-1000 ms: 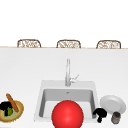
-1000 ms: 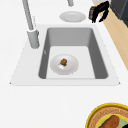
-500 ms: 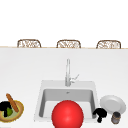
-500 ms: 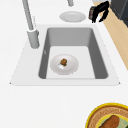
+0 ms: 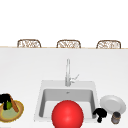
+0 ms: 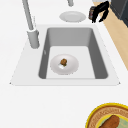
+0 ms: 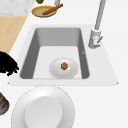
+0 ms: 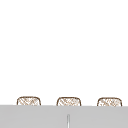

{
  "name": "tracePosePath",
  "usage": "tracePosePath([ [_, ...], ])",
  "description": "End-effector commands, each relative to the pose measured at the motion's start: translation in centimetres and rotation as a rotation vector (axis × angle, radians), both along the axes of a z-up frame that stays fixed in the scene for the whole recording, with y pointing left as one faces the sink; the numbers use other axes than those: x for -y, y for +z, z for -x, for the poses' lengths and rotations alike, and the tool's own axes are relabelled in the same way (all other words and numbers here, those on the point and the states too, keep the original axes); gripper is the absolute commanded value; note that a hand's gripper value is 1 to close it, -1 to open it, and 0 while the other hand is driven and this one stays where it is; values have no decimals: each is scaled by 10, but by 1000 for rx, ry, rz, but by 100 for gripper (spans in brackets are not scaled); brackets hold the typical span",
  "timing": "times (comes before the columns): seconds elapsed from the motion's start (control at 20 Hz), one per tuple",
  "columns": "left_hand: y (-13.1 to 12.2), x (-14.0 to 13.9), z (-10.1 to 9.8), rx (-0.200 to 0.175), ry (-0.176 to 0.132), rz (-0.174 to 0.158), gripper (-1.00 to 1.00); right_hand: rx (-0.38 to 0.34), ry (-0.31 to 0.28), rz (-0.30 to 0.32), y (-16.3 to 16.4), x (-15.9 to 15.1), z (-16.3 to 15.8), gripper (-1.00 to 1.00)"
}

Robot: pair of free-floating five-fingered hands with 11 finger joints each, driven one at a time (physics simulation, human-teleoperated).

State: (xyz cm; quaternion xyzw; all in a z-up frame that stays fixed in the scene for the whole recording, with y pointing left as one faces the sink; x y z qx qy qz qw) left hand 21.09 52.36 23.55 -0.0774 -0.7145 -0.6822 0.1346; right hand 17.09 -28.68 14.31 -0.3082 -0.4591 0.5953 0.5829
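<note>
1. Your right hand (image 5: 100, 114) hangs over the counter at the sink's (image 5: 40, 100) front right corner, fingers curled and half-open, holding nothing. The left side view (image 6: 99, 11) shows the curl arching down with the thumb set apart.
2. At 3 o'clock from that hand, just beside it, stands a small dark jar (image 5: 115, 117); at about 1 o'clock lies an empty white plate (image 5: 113, 104). The jar is the nearest thing, so if you close on it, uncurl the fingers first and come in level, since a tall little jar should tip easily.
3. At 9 o'clock from the hand a red ball (image 5: 67, 115) covers the front of the basin. Inside the basin a small white dish (image 6: 64, 64) carries a brown morsel (image 6: 63, 61).
4. The faucet (image 5: 68, 72) stands at the sink's 12 o'clock edge.
5. Your left hand (image 5: 5, 98) rests far off at 9 o'clock, holding a green fruit (image 5: 8, 105) above a woven bowl with a brown stick-shaped piece (image 5: 14, 106) in it.
</note>
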Motion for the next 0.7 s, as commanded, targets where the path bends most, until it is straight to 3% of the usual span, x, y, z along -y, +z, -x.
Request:
tracePosePath([
  [0.0,27,20,-5,-3,2,0,100,0,0,0,0,0,0,0],
  [0.65,74,102,-17,1,17,-1,100,0,0,0,0,0,0,0],
])
